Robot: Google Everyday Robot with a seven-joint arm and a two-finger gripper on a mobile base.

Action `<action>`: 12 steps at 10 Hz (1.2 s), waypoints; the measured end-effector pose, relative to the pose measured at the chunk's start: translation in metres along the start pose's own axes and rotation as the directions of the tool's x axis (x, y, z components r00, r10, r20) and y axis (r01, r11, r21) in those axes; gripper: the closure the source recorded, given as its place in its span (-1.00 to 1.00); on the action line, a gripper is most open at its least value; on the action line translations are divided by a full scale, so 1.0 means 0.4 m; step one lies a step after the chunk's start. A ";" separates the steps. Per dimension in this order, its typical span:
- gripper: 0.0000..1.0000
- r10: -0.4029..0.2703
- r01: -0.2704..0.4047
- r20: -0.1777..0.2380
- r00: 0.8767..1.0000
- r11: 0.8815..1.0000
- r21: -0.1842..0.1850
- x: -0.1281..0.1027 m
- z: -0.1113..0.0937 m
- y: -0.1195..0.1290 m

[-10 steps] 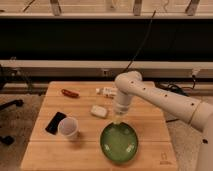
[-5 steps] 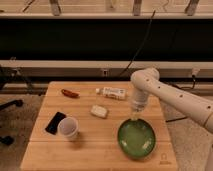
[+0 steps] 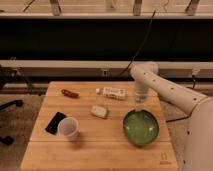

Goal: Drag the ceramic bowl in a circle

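Because the task calls for dragging, the gripper (image 3: 139, 108) is reaching straight down onto the far rim of the ceramic bowl (image 3: 141, 127), which is sitting at the desk's (image 3: 100, 150) right side; whether it is pinching the rim is unclear.

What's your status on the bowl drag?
Pincer down at far rim of ceramic bowl. Bowl upright near table's right edge. White packet to its left, white tube behind, both apart from it.
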 end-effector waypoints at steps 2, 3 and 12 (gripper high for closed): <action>1.00 -0.022 0.022 0.014 1.000 1.000 0.003 -0.058 0.005 -0.013; 1.00 -0.040 0.040 0.026 0.999 0.999 0.005 -0.097 0.007 -0.018; 1.00 -0.296 0.303 0.192 0.936 0.953 -0.010 -0.407 0.012 0.142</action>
